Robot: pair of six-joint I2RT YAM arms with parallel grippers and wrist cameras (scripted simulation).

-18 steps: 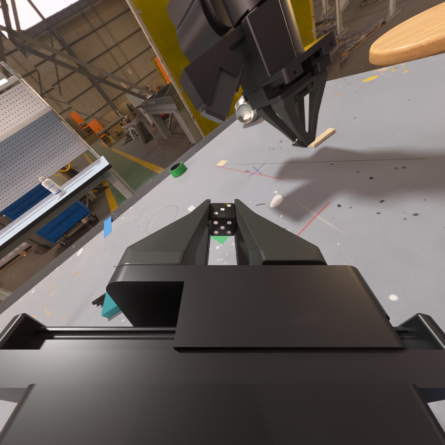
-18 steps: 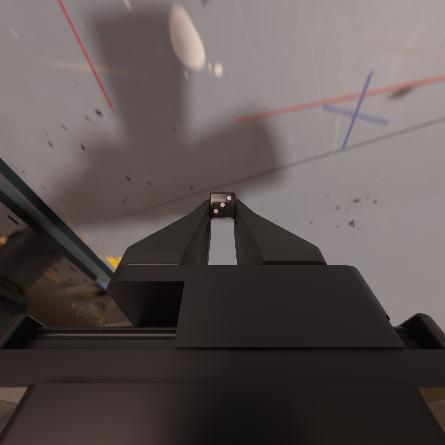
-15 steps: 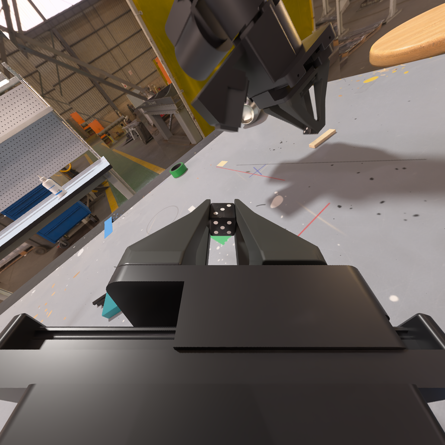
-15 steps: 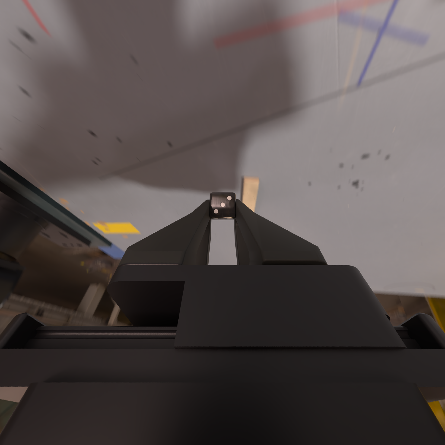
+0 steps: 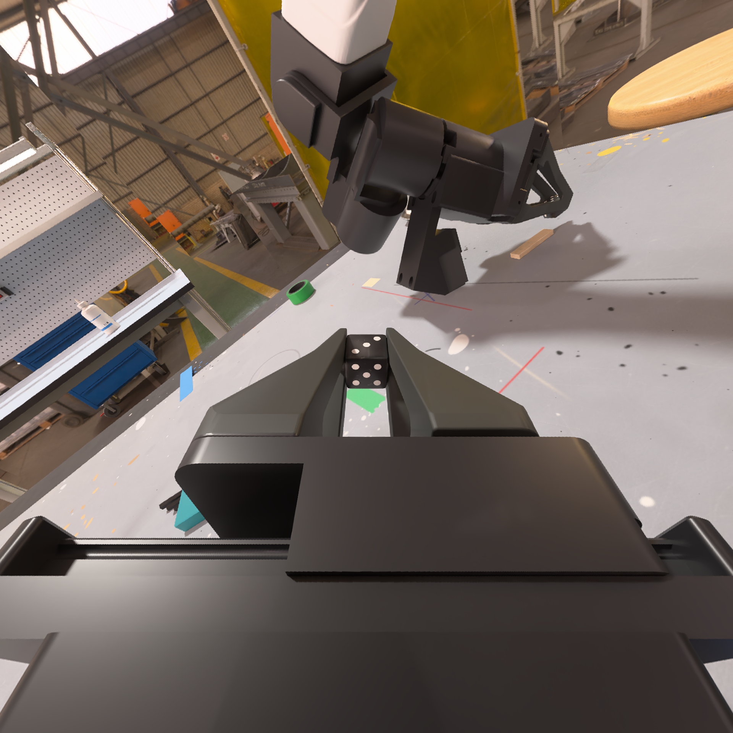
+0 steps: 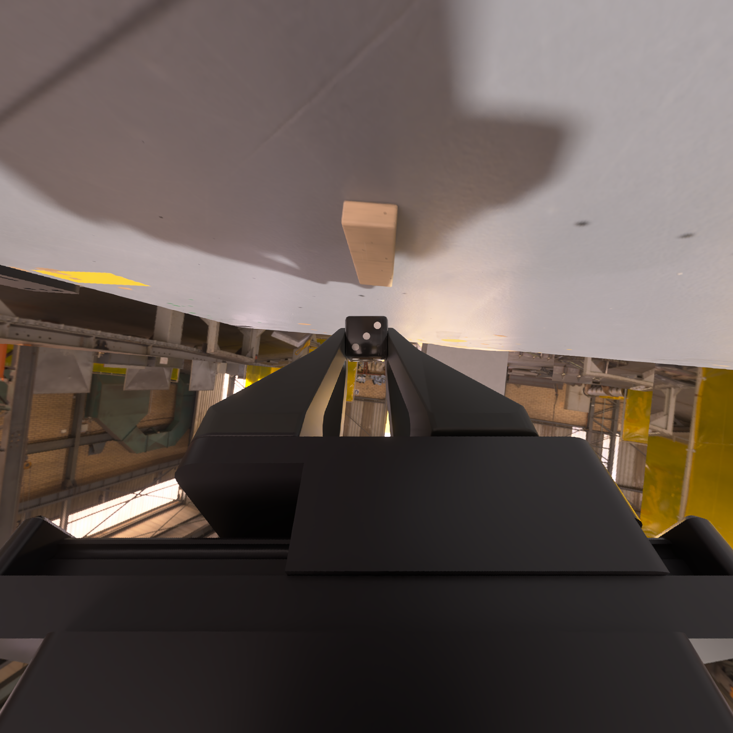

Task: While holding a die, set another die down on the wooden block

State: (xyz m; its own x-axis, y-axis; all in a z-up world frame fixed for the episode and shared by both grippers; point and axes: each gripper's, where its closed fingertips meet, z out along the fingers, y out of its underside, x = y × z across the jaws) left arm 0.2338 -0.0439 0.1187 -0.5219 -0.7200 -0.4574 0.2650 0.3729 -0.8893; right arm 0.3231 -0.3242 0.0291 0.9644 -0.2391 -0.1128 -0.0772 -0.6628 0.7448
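Note:
My left gripper (image 5: 365, 357) is shut on a black die with white pips (image 5: 365, 363), held above the grey table (image 5: 595, 396). My right gripper (image 6: 365, 337) is shut on a second black die (image 6: 365, 336). The small wooden block (image 6: 371, 242) lies on the table ahead of the right gripper, apart from it; this view is upside down. In the left wrist view the right gripper (image 5: 565, 194) hangs in the air, level, pointing right, above the wooden block (image 5: 531, 244).
A green tape roll (image 5: 300, 292) lies near the table's far edge. A round wooden board (image 5: 674, 95) is at the top right. A teal block (image 5: 188, 515) lies beside my left gripper. A green patch (image 5: 365, 398) marks the table below the left die.
The right arm has swung up and turned to point right, level over the table, carrying its die towards the wooden block. The block has come into the right wrist view. The left gripper has moved slightly.

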